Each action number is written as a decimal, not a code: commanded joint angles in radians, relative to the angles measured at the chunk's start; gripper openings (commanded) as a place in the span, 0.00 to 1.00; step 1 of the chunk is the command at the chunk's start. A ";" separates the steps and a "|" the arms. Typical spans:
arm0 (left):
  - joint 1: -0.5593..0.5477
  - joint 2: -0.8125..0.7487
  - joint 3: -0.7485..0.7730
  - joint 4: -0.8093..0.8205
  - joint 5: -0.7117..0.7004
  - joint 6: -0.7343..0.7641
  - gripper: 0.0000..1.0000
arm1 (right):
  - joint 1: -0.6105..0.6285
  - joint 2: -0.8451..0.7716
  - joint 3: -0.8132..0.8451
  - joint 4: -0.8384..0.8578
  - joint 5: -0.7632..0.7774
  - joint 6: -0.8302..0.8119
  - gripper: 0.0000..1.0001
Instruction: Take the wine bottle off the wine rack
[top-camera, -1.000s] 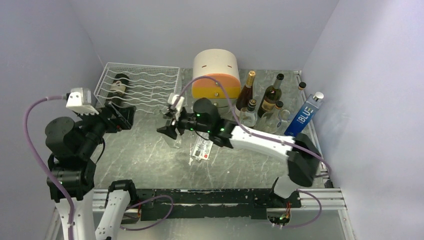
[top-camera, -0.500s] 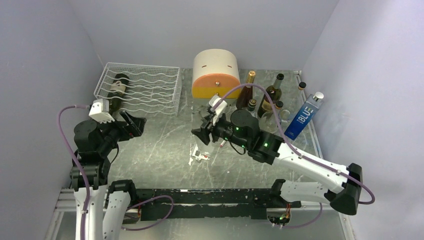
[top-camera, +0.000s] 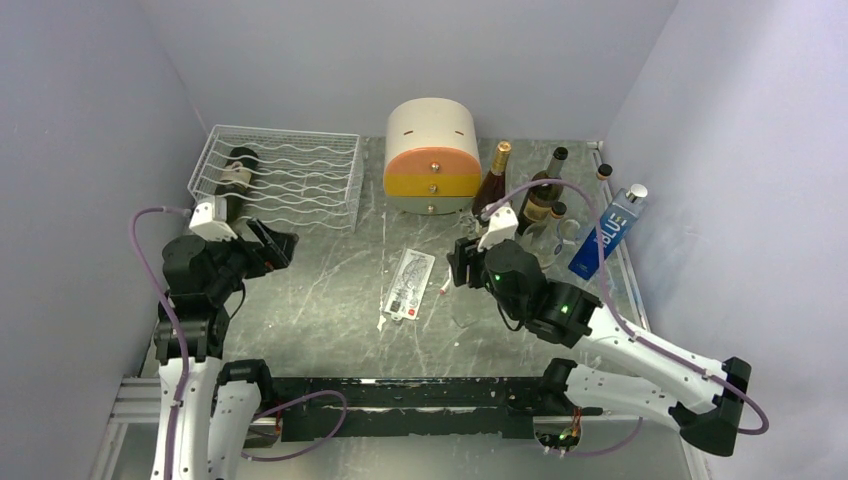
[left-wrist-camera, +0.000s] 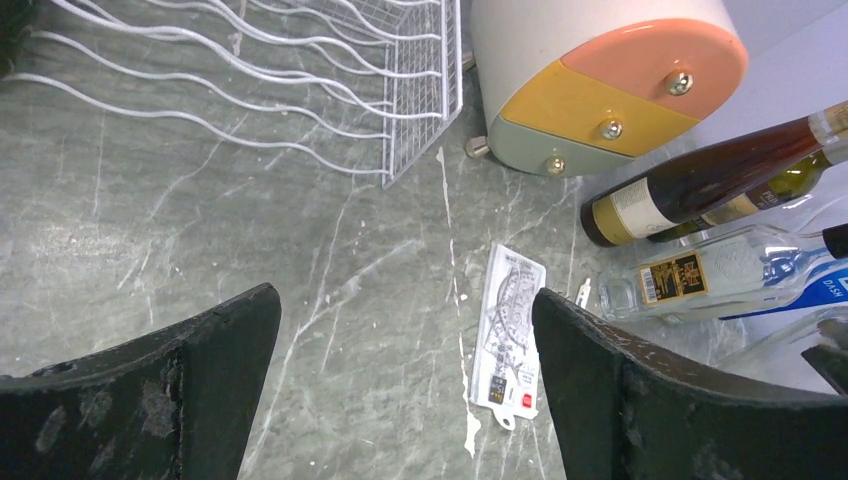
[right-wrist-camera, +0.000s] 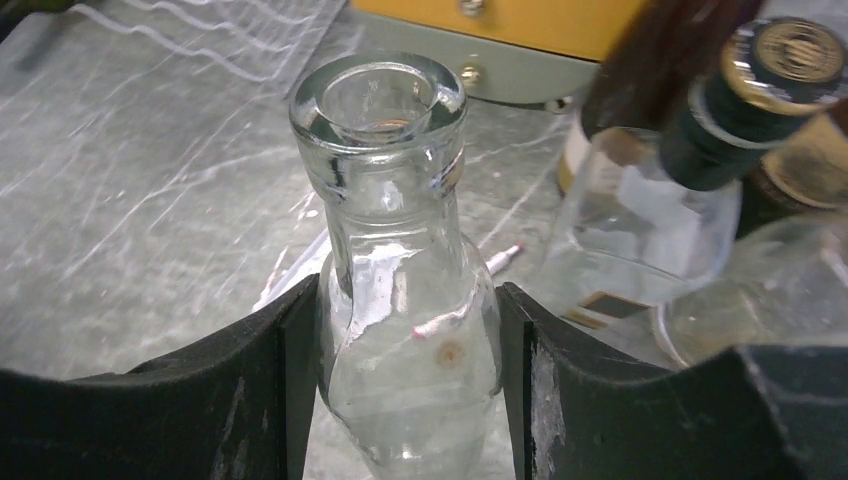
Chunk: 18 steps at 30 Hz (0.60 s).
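The white wire wine rack (top-camera: 300, 175) stands at the back left; its corner also shows in the left wrist view (left-wrist-camera: 400, 80). A dark wine bottle (top-camera: 236, 173) lies on the rack's left end. My left gripper (top-camera: 278, 246) hangs open and empty just in front of the rack, over bare table (left-wrist-camera: 405, 300). My right gripper (top-camera: 462, 268) is shut on the body of a clear, uncapped glass bottle (right-wrist-camera: 385, 120), held upright (right-wrist-camera: 410, 330) next to the standing bottles at the right.
A round cream-and-orange drawer cabinet (top-camera: 432, 155) stands at the back centre. Several bottles (top-camera: 540, 200) and a blue bottle (top-camera: 605, 235) crowd the back right. A printed card (top-camera: 405, 283) lies mid-table. Grey walls close in on both sides.
My right arm has carried the clear bottle from in front of the rack across to the right, beside the bottle group. My left arm has come down, its gripper still open.
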 joint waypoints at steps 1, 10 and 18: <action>-0.005 -0.021 -0.006 0.059 -0.003 0.015 1.00 | -0.017 -0.015 -0.028 0.064 0.189 0.064 0.00; -0.005 -0.073 -0.020 0.065 -0.011 0.013 1.00 | -0.052 -0.005 -0.166 0.172 0.377 0.117 0.00; -0.005 -0.069 -0.028 0.080 -0.004 0.009 0.99 | -0.054 -0.003 -0.254 0.196 0.560 0.243 0.00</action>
